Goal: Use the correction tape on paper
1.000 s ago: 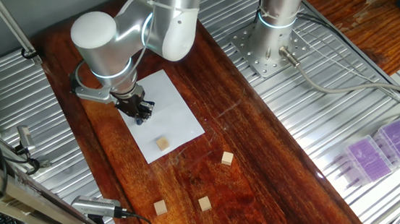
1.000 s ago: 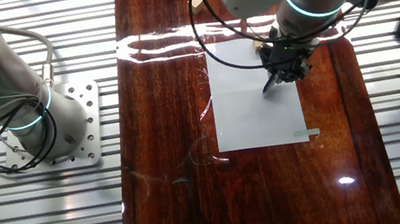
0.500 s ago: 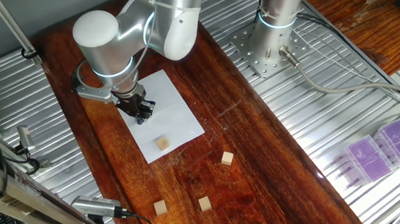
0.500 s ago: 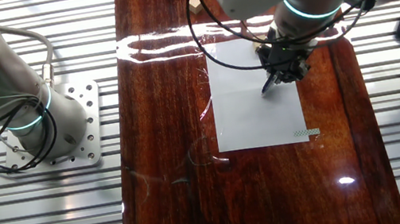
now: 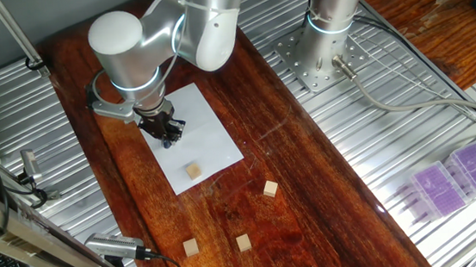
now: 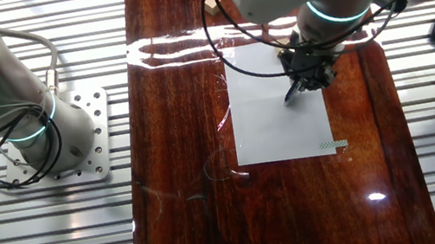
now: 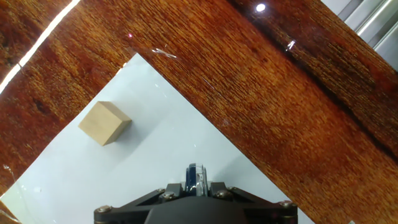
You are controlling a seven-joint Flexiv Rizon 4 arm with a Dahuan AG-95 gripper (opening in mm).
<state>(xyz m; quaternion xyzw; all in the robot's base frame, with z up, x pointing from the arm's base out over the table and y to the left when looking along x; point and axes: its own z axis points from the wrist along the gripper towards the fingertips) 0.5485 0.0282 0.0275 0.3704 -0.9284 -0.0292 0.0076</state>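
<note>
Four small wooden cubes: one [image 5: 193,171] on the single sheet of paper [image 5: 208,136], three [image 5: 270,189] [image 5: 243,242] [image 5: 191,247] on the worktop [image 5: 313,196]. One correction tape [image 7: 196,178].

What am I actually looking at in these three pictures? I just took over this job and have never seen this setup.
You see one silver robot arm working at a dark wooden table. Two pictures come from fixed cameras on different sides of the table; the third comes from a camera on the hand, looking down along its fingers. A white sheet of paper lies on the table. The hand is closed on the correction tape, a small dark dispenser whose tip points down at the paper; I cannot tell if it touches. One tan wooden cube sits on the paper, and three more cubes lie on the bare wood beyond it. A second arm's base stands beside the table.
</note>
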